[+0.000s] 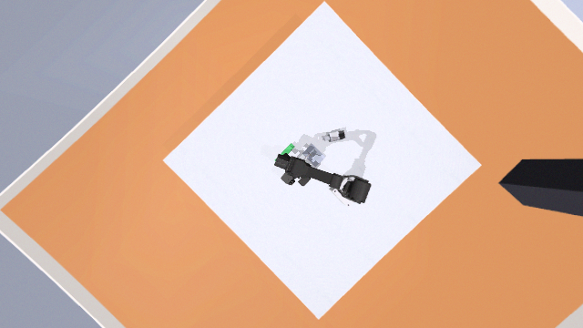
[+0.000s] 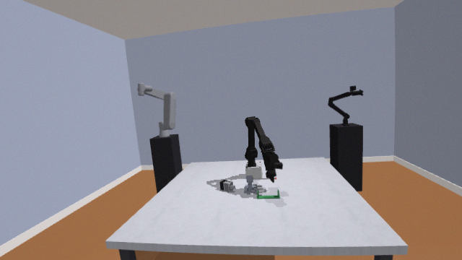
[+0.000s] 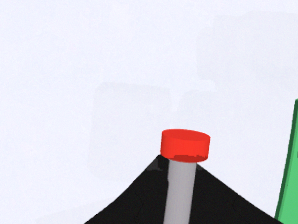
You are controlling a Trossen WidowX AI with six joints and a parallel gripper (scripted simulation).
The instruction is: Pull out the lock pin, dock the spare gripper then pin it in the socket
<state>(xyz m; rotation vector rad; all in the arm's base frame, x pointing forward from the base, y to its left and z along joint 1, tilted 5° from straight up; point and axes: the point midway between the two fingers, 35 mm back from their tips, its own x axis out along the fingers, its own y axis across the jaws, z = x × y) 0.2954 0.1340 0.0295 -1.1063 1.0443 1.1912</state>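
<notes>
The lock pin (image 3: pixel 180 192) has a red cap and a grey shaft. My gripper (image 1: pixel 280 161) (image 2: pixel 273 180) (image 3: pixel 171 165) is shut on it, with the cap showing just beyond the fingertips in the wrist view. The red cap also shows as a small spot beside the fingertips in the exterior view. The pin is held above the table, out of the socket. The grey-blue mount (image 1: pixel 313 155) (image 2: pixel 250 185) stands beside my gripper; its socket details are too small to tell. The spare gripper (image 1: pixel 336 135) (image 2: pixel 227 185), grey with a black end, lies on the table apart from the mount.
A green holder (image 1: pixel 288 148) (image 2: pixel 268 197) (image 3: pixel 290 185) with raised ends lies on the table (image 1: pixel 319 264) (image 2: pixel 253 224), close to my gripper and the mount. The arm's pale base (image 2: pixel 253 172) is behind the mount in the exterior view. Two other arms stand on black pedestals beyond the table.
</notes>
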